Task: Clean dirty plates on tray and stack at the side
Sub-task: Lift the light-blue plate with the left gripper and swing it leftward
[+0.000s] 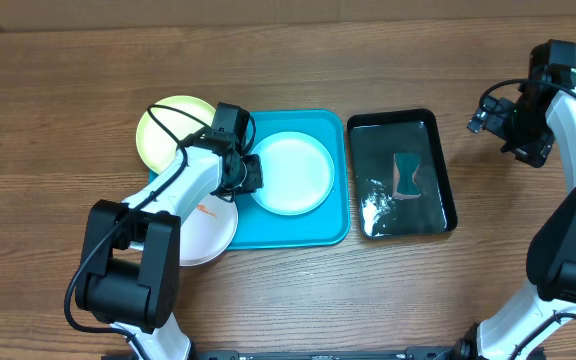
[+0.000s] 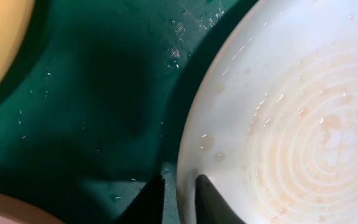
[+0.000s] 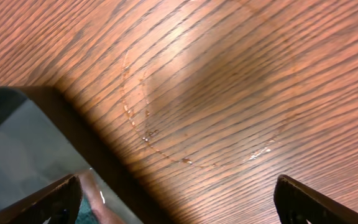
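Left end effector (image 1: 255, 173) pinches the pale blue plate's (image 1: 293, 172) wet rim — it may slip; right end effector (image 3: 179, 205) spread, empty.

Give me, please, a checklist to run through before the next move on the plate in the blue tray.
1. The pale plate lies inside the turquoise tray: ok.
2. The left hand straddles that plate's rim: ok. Firm grip: cannot tell.
3. The pale plate is clean: not ok, faint orange rings show in the left wrist view.
4. The right hand is open and empty: ok.
5. The sponge sits in the black tray: ok.
6. The white plate is clean and stacked: not ok, it has an orange smear and is not stacked with the yellow-green plate.
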### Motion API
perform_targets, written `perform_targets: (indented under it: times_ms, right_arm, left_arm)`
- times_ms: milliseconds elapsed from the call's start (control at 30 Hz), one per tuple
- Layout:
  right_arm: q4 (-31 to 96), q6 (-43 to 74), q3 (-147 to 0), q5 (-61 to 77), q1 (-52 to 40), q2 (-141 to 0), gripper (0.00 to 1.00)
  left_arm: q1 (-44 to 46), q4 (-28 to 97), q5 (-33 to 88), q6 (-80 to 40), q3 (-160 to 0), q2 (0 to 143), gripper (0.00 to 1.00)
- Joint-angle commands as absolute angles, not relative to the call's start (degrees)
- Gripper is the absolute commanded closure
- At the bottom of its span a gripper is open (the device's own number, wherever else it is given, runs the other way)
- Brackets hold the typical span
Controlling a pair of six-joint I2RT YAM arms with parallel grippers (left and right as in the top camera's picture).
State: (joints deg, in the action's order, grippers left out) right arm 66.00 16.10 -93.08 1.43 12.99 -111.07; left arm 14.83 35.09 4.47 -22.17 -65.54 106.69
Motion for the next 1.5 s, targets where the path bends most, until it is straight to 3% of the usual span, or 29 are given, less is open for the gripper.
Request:
perform_targets:
  times_ms: [0, 133, 867, 1133, 1467]
  right_arm:
    - [65.4, 16.5, -93.8, 1.6, 13.5, -110.4, 0.0]
    - [64.3, 16.5, -93.8, 1.6, 13.5, -110.4, 0.0]
    - [64.4, 16.5, -93.8, 1.6, 13.5, -110.4, 0.0]
    - [64.4, 16.5, -93.8, 1.6, 13.5, -110.4, 0.0]
    - [64.4, 16.5, -93.8, 1.6, 13.5, -110.4, 0.0]
  left_arm:
    - [15.1, 34.8, 3.2, -22.8, -64.8, 107.6, 0.87]
    - [15.0, 34.4, 3.2, -22.8, -64.8, 107.6, 0.96]
    - [14.6, 54.6, 0.4, -20.4, -89.9, 107.2, 0.96]
    - [17.8, 52.8, 1.5, -22.0, -94.9, 107.2, 0.96]
    - [28.4, 41.9, -0.5, -24.9, -94.9, 107.3, 0.96]
